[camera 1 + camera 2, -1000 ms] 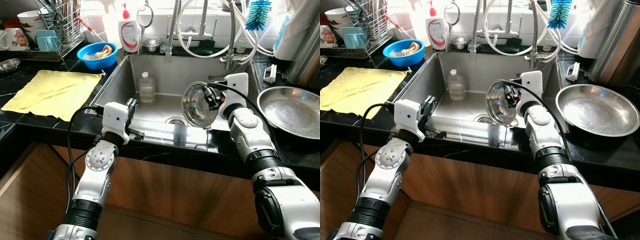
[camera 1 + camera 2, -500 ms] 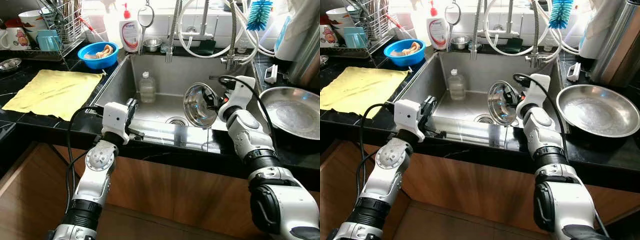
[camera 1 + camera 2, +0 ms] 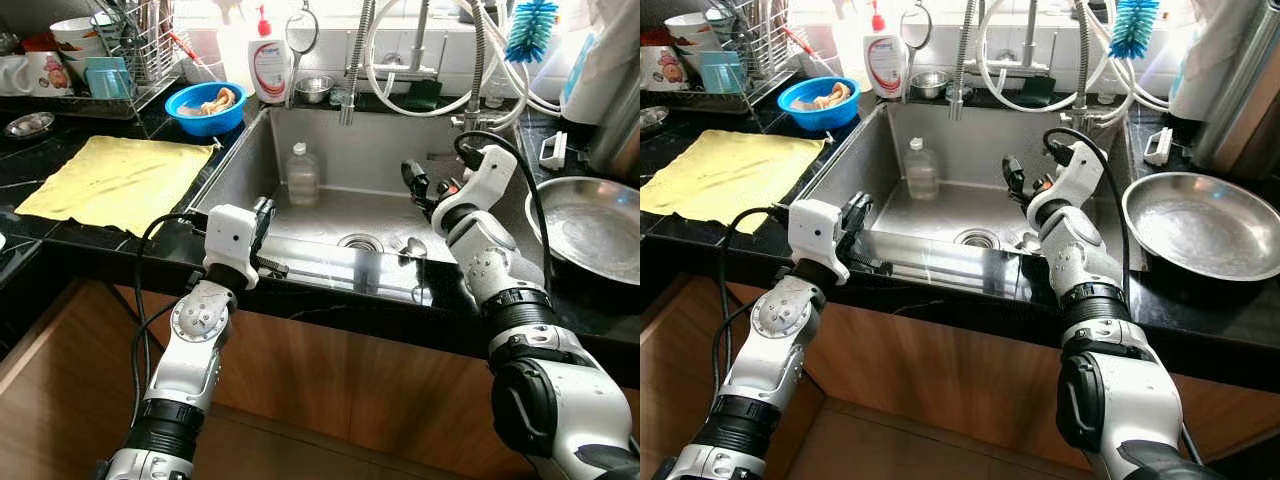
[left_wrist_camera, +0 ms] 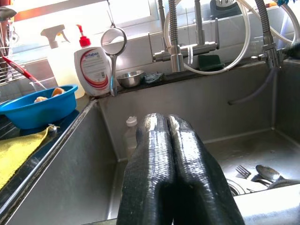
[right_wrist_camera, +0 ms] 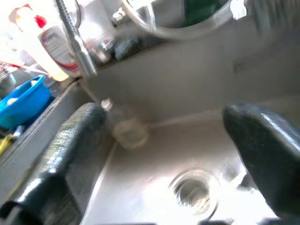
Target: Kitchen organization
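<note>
We stand at a black counter [image 3: 90, 245] around a steel sink [image 3: 330, 170]. Our right gripper [image 3: 425, 188], a second ago clamped on a shiny bowl, now hangs wide and empty over the basin, the bowl gone from view; beyond the fingertips sits the drain [image 5: 193, 192]. Our left gripper [image 4: 174, 154] is pressed closed, cutlery [image 4: 257, 172] ahead. The soap bottle [image 3: 271, 68] label stays unreadable.

Head eyes are looking down at the sink [image 3: 330, 215]; wrist cameras are peering close past each hand, sharing its basin.
</note>
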{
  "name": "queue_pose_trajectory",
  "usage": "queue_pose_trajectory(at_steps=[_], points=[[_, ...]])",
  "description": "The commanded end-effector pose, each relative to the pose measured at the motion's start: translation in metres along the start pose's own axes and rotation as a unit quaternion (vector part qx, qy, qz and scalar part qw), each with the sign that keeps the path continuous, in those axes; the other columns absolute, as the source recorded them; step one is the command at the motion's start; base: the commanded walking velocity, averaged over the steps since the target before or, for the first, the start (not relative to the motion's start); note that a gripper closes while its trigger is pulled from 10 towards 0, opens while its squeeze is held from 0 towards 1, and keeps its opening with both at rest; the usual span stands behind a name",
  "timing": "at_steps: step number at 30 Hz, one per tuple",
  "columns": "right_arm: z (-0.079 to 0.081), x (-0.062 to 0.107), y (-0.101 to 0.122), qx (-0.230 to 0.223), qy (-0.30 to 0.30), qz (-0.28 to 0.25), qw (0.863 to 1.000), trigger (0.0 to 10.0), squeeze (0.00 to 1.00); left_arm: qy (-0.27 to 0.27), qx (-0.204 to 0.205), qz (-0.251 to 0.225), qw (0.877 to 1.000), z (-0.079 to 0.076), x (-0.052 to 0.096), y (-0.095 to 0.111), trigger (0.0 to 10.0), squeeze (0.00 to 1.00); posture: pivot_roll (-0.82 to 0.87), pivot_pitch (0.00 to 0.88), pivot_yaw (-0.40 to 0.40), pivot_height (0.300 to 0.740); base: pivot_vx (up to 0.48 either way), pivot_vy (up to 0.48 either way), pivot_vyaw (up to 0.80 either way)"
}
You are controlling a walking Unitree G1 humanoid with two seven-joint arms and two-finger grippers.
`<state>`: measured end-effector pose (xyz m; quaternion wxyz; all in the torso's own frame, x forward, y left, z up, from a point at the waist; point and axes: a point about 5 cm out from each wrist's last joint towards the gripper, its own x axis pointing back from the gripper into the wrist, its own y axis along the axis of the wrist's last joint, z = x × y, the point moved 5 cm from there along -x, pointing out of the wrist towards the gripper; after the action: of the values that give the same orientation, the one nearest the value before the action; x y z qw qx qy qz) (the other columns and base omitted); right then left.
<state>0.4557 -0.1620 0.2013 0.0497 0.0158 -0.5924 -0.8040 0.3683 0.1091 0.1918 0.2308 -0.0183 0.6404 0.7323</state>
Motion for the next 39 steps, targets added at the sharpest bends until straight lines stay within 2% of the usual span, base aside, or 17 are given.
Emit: queue_pose_trajectory(at_steps=[1, 2, 3, 7, 9, 12, 13, 15, 18, 19, 24, 25, 27, 28, 36, 37, 39], points=[[0.003, 0.002, 0.017, 0.07, -0.007, -0.034, 0.997, 10.0, 0.0, 0.0, -0.012, 0.007, 1.0, 0.002, 0.002, -0.002, 10.0, 0.0, 0.01, 0.0, 0.05, 0.74, 0.0, 0.0, 0.0], [0.003, 0.003, 0.019, 0.087, -0.01, -0.04, 0.995, 10.0, 0.0, 0.001, -0.012, 0.007, 1.0, 0.002, 0.002, -0.002, 10.0, 0.0, 0.01, 0.0, 0.05, 0.74, 0.0, 0.0, 0.0], [0.004, 0.009, 0.029, 0.132, -0.02, -0.064, 0.989, 10.0, 0.0, 0.001, -0.012, 0.008, 1.0, 0.002, 0.002, -0.002, 10.0, 0.0, 0.0, 0.0, 0.05, 0.74, 0.0, 0.0, 0.0], [0.003, 0.019, 0.04, 0.169, -0.032, -0.091, 0.981, 10.0, 0.0, 0.002, -0.011, 0.008, 1.0, 0.001, 0.002, -0.002, 10.0, 0.0, 0.0, 0.0, 0.051, 0.74, 0.0, 0.0, 0.0], [-0.003, 0.026, 0.044, 0.177, -0.045, -0.1, 0.978, 10.0, 0.0, 0.002, -0.01, 0.009, 1.0, 0.001, 0.002, -0.002, 10.0, 0.0, 0.0, 0.0, 0.052, 0.74, 0.0, 0.0, 0.0], [-0.021, 0.045, 0.049, 0.187, -0.08, -0.109, 0.973, 10.0, 0.0, 0.001, -0.009, 0.009, 1.0, 0.0, 0.002, -0.003, 10.0, 0.0, -0.01, 0.0, 0.052, 0.74, 0.0, 0.0, 0.0], [-0.021, 0.045, 0.049, 0.187, -0.08, -0.109, 0.973, 10.0, 0.0, 0.001, -0.009, 0.009, 1.0, 0.0, 0.002, -0.003, 10.0, 0.0, -0.01, 0.0, 0.052, 0.74, 0.0, 0.0, 0.0], [-0.034, 0.061, 0.054, 0.198, -0.105, -0.114, 0.968, 10.0, 0.0, 0.0, -0.007, 0.01, 1.0, 0.0, 0.003, -0.004, 10.0, 0.0, -0.02, 0.0, 0.052, 0.74, 0.0, 0.0, 0.0], [-0.04, 0.067, 0.056, 0.201, -0.116, -0.114, 0.966, 10.0, 0.0, -0.001, -0.006, 0.01, 1.0, -0.001, 0.003, -0.004, 10.0, 0.0, -0.02, 0.0, 0.052, 0.74, 0.0, 0.0, 0.0], [-0.047, 0.074, 0.059, 0.203, -0.131, -0.113, 0.964, 10.0, 0.0, -0.001, -0.006, 0.011, 1.0, -0.002, 0.003, -0.004, 10.0, 0.0, -0.02, 0.0, 0.051, 0.74, 0.0, 0.0, 0.0], [-0.051, 0.084, 0.058, 0.208, -0.137, -0.104, 0.963, 10.0, 0.0, -0.002, -0.005, 0.012, 1.0, -0.002, 0.003, -0.005, 10.0, 0.0, -0.02, 0.0, 0.05, 0.74, 0.0, 0.0, 0.0], [-0.051, 0.086, 0.056, 0.21, -0.137, -0.099, 0.963, 10.0, 0.58, -0.002, -0.005, 0.012, 1.0, -0.002, 0.003, -0.005, 10.0, 0.0, -0.02, 0.0, 0.05, 0.74, 0.0, 0.0, 0.0], [-0.052, 0.087, 0.054, 0.208, -0.135, -0.095, 0.964, 10.0, 0.58, -0.002, -0.006, 0.012, 1.0, -0.002, 0.003, -0.005, 10.0, 0.0, -0.01, 0.0, 0.049, 0.74, 0.0, 0.0, 0.0], [-0.052, 0.089, 0.052, 0.202, -0.135, -0.09, 0.966, 10.0, 1.0, -0.002, -0.006, 0.012, 1.0, -0.002, 0.004, -0.005, 10.0, 0.0, -0.01, 0.0, 0.049, 0.74, 0.0, 0.0, 0.0], [-0.054, 0.092, 0.047, 0.187, -0.145, -0.071, 0.969, 10.0, 1.0, -0.003, -0.007, 0.013, 1.0, -0.002, 0.004, -0.005, 10.0, 0.0, -0.01, 0.0, 0.049, 0.74, 0.0, 0.0, 0.0], [-0.056, 0.092, 0.045, 0.195, -0.15, -0.062, 0.967, 10.0, 0.0, -0.004, -0.007, 0.013, 1.0, -0.002, 0.004, -0.005, 10.0, 0.0, -0.01, 0.0, 0.05, 0.74, 0.0, 0.0, 0.0], [-0.059, 0.093, 0.041, 0.2, -0.159, -0.049, 0.965, 10.0, 0.0, -0.005, -0.007, 0.013, 1.0, -0.002, 0.004, -0.005, 10.0, 0.0, -0.01, 0.0, 0.05, 0.74, 0.0, 0.0, 0.0]])
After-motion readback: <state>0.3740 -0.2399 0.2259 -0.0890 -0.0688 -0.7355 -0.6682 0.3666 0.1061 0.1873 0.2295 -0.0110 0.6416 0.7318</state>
